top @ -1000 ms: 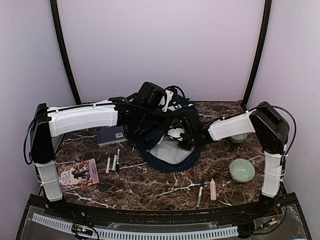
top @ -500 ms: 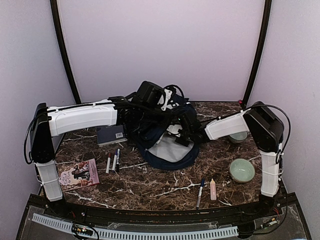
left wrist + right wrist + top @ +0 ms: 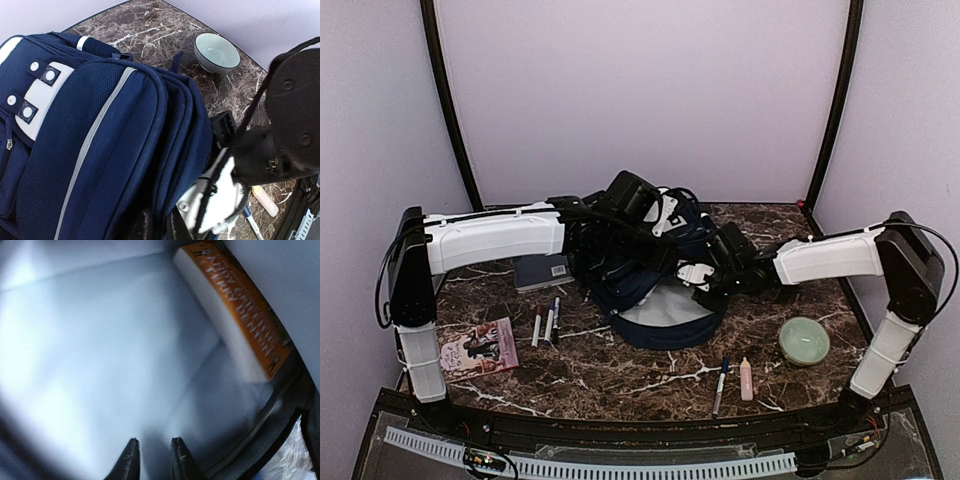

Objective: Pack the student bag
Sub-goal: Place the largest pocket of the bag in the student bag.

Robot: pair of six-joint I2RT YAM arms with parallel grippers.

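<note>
Student bag (image 3: 670,328) sits mid-table toward the back edge. Left gripper (image 3: 608,250) is closed at its top. Right gripper (image 3: 154,457), its 2 fingers slightly parted and empty, is inside beside an orange book (image 3: 235,320).

Dark marble table (image 3: 620,375). Centre: student bag (image 3: 665,322). Left: dark blue book (image 3: 542,270), markers (image 3: 552,320), picture book (image 3: 476,347). Right: green bowl (image 3: 804,340), pen (image 3: 720,383), pink tube (image 3: 746,378).

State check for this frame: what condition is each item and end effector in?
student bag: main compartment open, pale lining showing.
orange book: closed, inside the bag.
green bowl: upright, empty.
dark blue book: closed, lying flat.
left end effector: shut, at the bag's top.
right end effector: slightly open, empty, inside the bag.
</note>
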